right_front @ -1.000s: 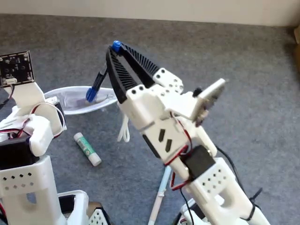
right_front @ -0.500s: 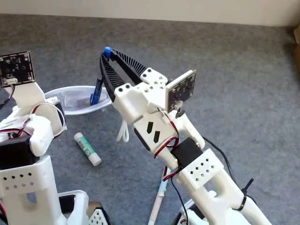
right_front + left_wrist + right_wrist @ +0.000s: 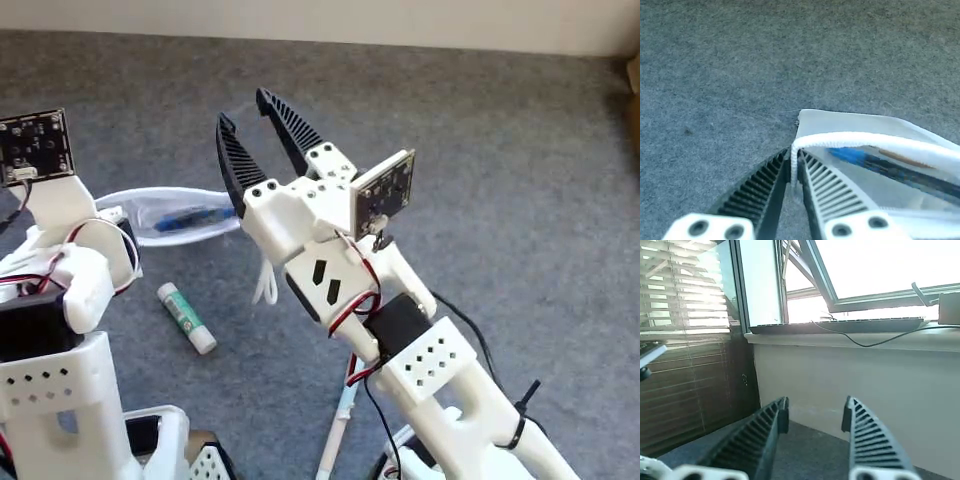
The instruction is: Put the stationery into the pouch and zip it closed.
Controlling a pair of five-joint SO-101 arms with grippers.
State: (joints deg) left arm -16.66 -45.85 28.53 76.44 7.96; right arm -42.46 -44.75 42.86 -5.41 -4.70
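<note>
A clear pouch (image 3: pixel 165 215) with a white rim lies open on the grey carpet at the left, and a blue pen (image 3: pixel 185 220) lies inside it. My left gripper (image 3: pixel 794 162) is shut on the pouch's rim (image 3: pixel 850 139); the blue pen (image 3: pixel 890 167) shows through the wall. My right gripper (image 3: pixel 243 110) hangs open and empty in the air beside the pouch, its fingers (image 3: pixel 860 435) pointing up at a window wall. A glue stick (image 3: pixel 186 317) with a green label lies on the carpet in front of the pouch. A light pen (image 3: pixel 340 415) lies partly under the right arm.
A white cord loop (image 3: pixel 265 280) hangs by the pouch's near end. The left arm's base (image 3: pixel 55 380) fills the lower left corner. Bare carpet (image 3: pixel 520 180) stretches to the right and back.
My right gripper held the blue pen upright over the pouch, then opened. The pen dropped and now lies flat inside the pouch. The left arm has kept still.
</note>
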